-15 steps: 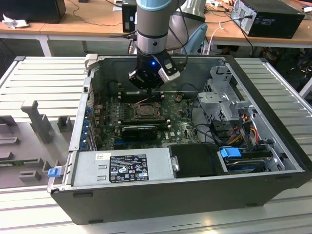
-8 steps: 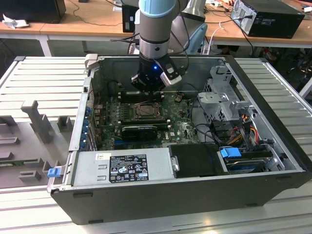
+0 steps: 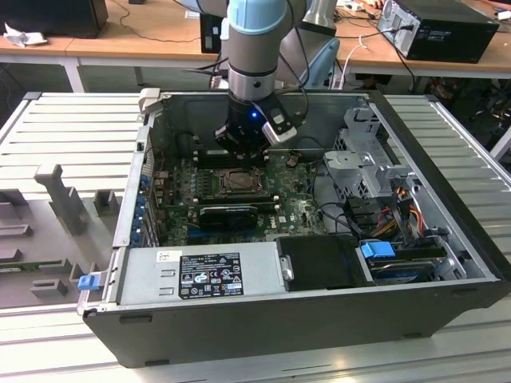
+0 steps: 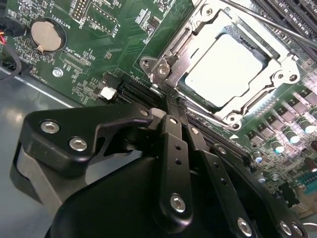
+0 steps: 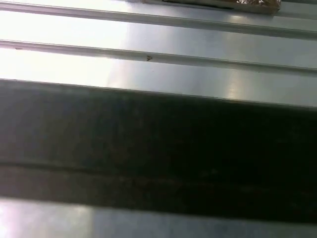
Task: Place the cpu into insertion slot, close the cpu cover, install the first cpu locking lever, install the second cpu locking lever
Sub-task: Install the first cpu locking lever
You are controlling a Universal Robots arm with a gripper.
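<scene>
Black gripper (image 4: 171,106) linkage fills the lower half of the second wrist view, its fingers pressed together with nothing between them, tips just beside the socket's corner. Up right, the pale silver square cpu (image 4: 224,69) sits in the dark-framed insertion slot (image 4: 184,90) under the closed silver-grey metal cpu cover (image 4: 210,27) on the green motherboard (image 4: 101,54).

The arm (image 3: 254,36) is pale blue and silver-grey, ending in a black wrist block with a small blue light. The gripper (image 4: 166,106) is black, with slim linked fingers (image 4: 174,148) studded with silver screws.
</scene>
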